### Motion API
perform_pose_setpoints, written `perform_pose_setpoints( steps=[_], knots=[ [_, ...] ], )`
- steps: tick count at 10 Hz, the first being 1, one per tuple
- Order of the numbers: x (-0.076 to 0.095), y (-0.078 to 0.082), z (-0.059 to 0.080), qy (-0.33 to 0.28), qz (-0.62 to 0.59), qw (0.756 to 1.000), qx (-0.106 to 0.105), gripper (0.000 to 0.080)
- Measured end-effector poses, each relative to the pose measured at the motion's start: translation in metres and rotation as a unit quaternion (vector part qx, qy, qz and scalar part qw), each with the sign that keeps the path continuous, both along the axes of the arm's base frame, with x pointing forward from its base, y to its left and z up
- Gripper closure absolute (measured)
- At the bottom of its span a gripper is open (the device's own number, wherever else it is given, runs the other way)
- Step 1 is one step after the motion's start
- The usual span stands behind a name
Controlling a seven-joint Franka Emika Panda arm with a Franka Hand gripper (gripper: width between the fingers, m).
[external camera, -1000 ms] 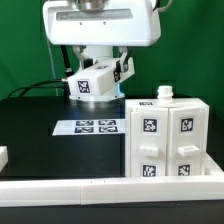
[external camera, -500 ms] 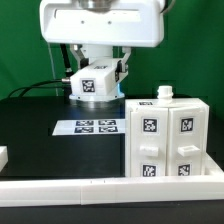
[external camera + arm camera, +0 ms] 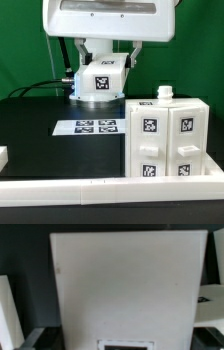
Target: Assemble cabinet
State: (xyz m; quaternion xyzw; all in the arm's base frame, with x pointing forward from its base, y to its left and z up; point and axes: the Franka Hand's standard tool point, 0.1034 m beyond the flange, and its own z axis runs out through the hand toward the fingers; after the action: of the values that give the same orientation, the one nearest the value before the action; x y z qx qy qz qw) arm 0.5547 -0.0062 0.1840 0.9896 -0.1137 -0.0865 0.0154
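The cabinet (image 3: 165,140), a white boxy unit with two handled doors and four tags, stands on the black table at the exterior view's right, with a small white knob-like piece (image 3: 164,94) on top. My gripper (image 3: 101,66) hangs at the back centre, above and to the left of the cabinet. It is shut on a white block (image 3: 100,82) that carries a marker tag. In the wrist view this block (image 3: 125,286) fills most of the picture, with its tag (image 3: 125,344) at the jaws. The fingertips show at both sides of the block.
The marker board (image 3: 90,127) lies flat on the table under the held block. A white rail (image 3: 100,187) runs along the front edge. A small white part (image 3: 3,157) lies at the exterior view's left. A green wall stands behind.
The arm has carried the held block toward the exterior view's right and a little higher. The cabinet and the marker board have not moved.
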Motion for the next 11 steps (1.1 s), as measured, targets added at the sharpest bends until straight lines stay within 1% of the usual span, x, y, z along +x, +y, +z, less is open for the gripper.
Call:
perform_pose_setpoints(
  steps=[1,3,4,6,7,9,10,11],
  knots=[
    [0.001,0.002,0.000,-0.001,0.005,1.000,-0.003,0.0236],
    [0.009,0.020,0.003,-0.011,0.027,1.000,-0.006,0.0236],
    [0.014,0.025,0.005,-0.014,0.027,1.000,-0.007,0.0236],
    [0.031,0.041,0.009,-0.014,0.029,0.999,-0.010,0.0236],
    [0.035,0.044,0.010,-0.016,0.028,0.999,-0.011,0.0236],
    [0.033,0.043,0.008,-0.014,0.027,0.999,-0.011,0.0236],
    [0.034,0.045,0.007,-0.017,0.030,0.999,-0.012,0.0236],
    [0.034,0.054,0.005,-0.021,0.036,0.999,-0.011,0.0236]
  ],
)
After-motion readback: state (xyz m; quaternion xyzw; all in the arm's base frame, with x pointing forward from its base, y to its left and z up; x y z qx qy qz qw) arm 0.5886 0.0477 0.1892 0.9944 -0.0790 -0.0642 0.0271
